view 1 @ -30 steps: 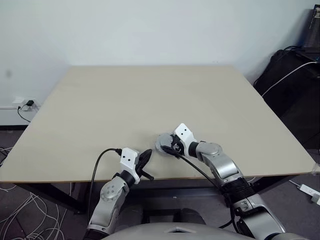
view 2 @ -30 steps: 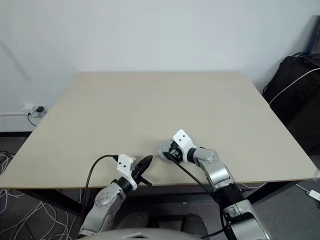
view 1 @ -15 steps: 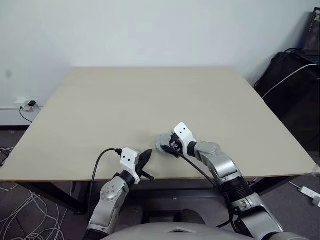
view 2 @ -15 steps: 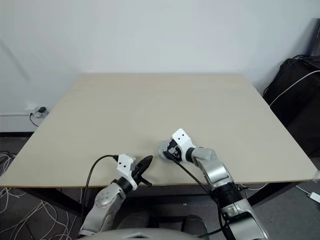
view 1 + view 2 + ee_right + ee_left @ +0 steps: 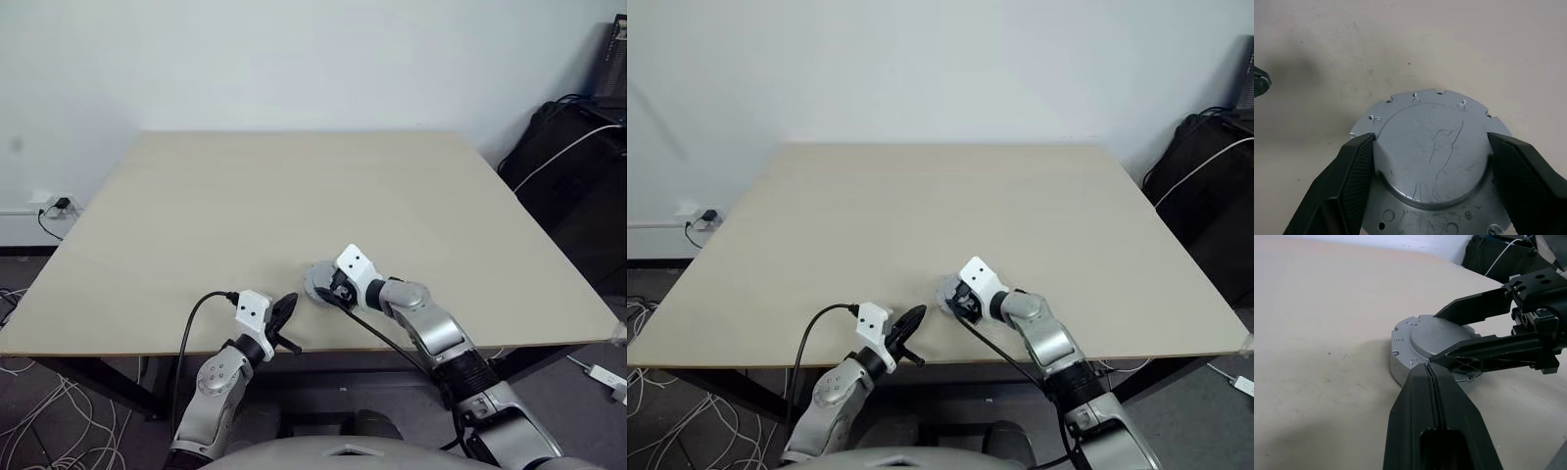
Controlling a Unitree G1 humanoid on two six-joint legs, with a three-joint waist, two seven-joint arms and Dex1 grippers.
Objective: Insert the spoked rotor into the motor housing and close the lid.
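Your right gripper (image 5: 1430,171) clamps the lid (image 5: 1432,147) lower centre of frame; left gripper (image 5: 1432,377) closed, empty.

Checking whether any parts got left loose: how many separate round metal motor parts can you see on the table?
1: a closed grey stack, the lid on the motor housing, near the front edge between the right gripper's fingers. The rotor may be hidden inside.

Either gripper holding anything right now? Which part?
Right gripper straddles the lid's raised centre, fingers against its two opposite sides, on the table. Left gripper is shut, holding nothing.
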